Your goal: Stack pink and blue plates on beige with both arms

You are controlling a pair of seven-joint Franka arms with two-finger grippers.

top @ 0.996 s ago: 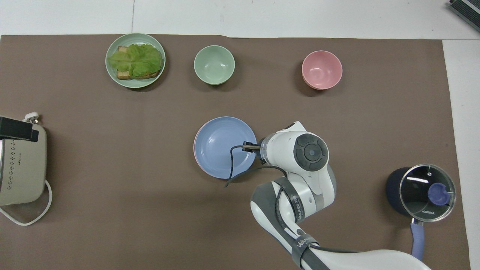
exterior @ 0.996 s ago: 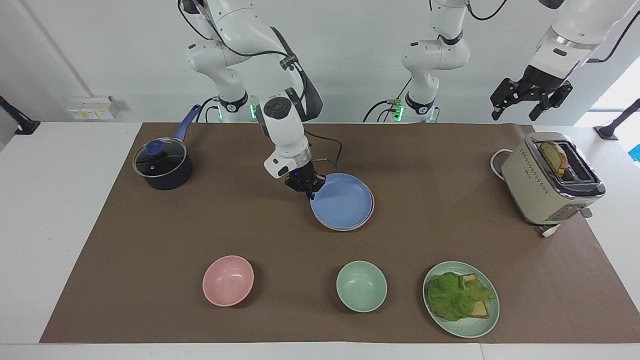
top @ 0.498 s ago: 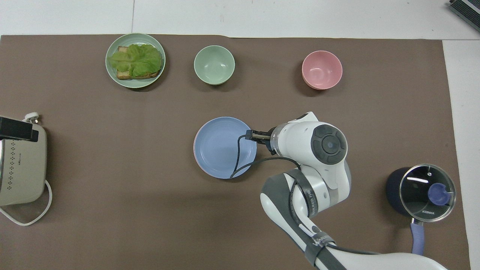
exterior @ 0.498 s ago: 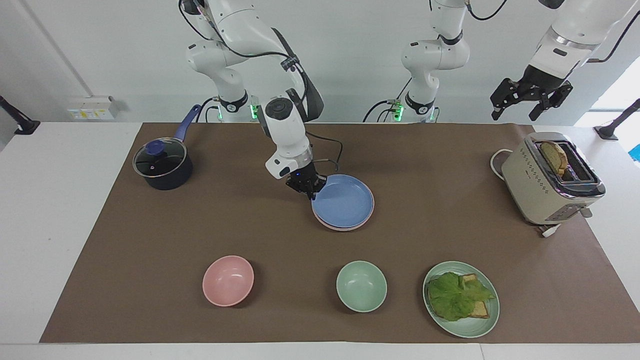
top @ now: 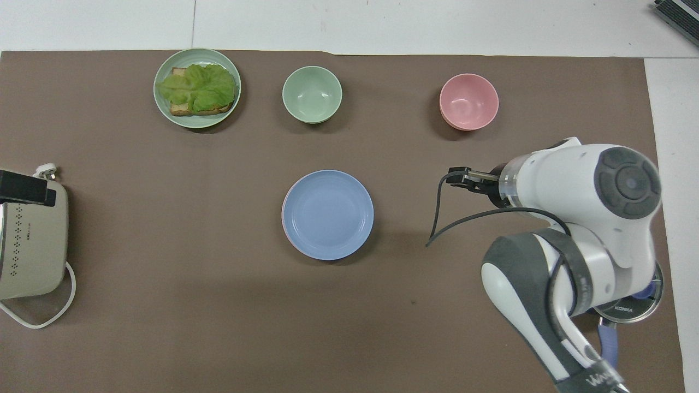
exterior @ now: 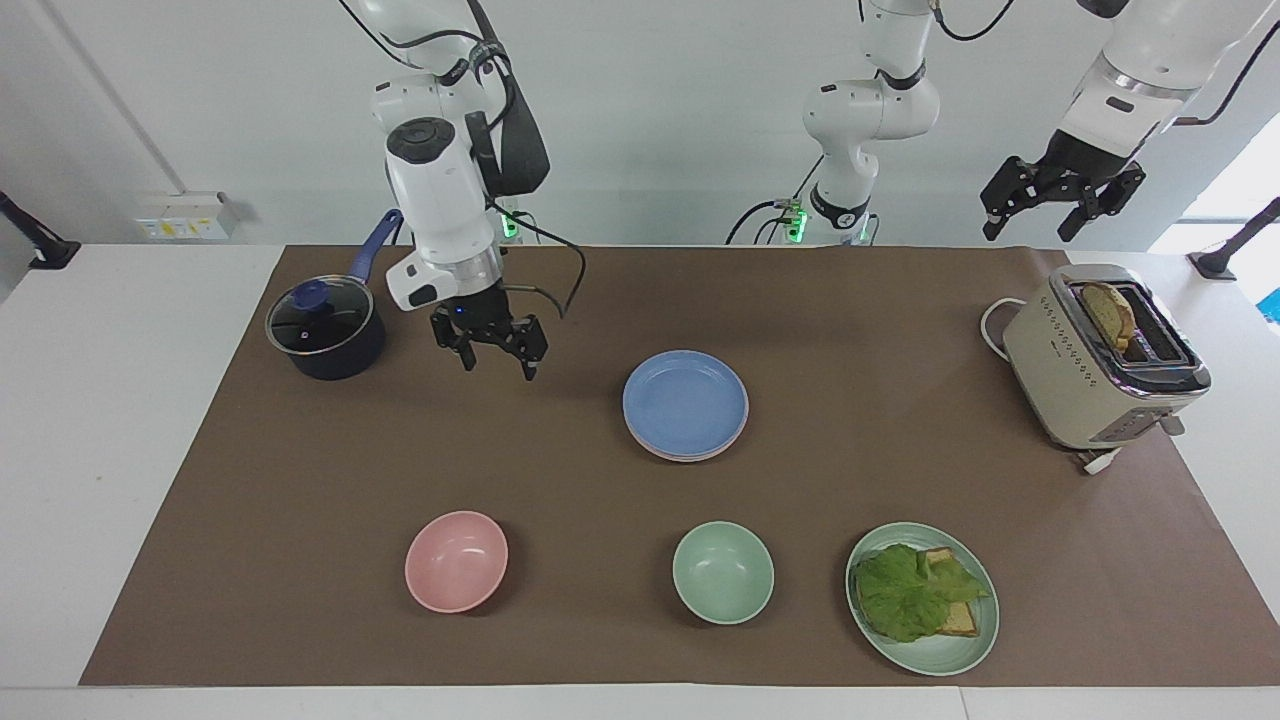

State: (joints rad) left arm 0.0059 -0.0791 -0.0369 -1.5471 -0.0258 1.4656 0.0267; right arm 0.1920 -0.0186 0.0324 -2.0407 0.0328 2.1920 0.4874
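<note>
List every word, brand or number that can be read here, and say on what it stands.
"KONKA": on the rim of the pot's glass lid, overhead view.
A white word on the grey band of the right arm: partly cut off, not readable.
Nothing else bears readable text.

Robotics lab staged as a kitchen, two white robot arms (exterior: 450, 200) mounted at a white tabletop (exterior: 130, 400) (brown mat (exterior: 850, 320) laid over it), bare pale walls, wall socket (exterior: 185, 215), toaster (exterior: 1100, 360), lidded saucepan (exterior: 325, 330), pastel crockery.
</note>
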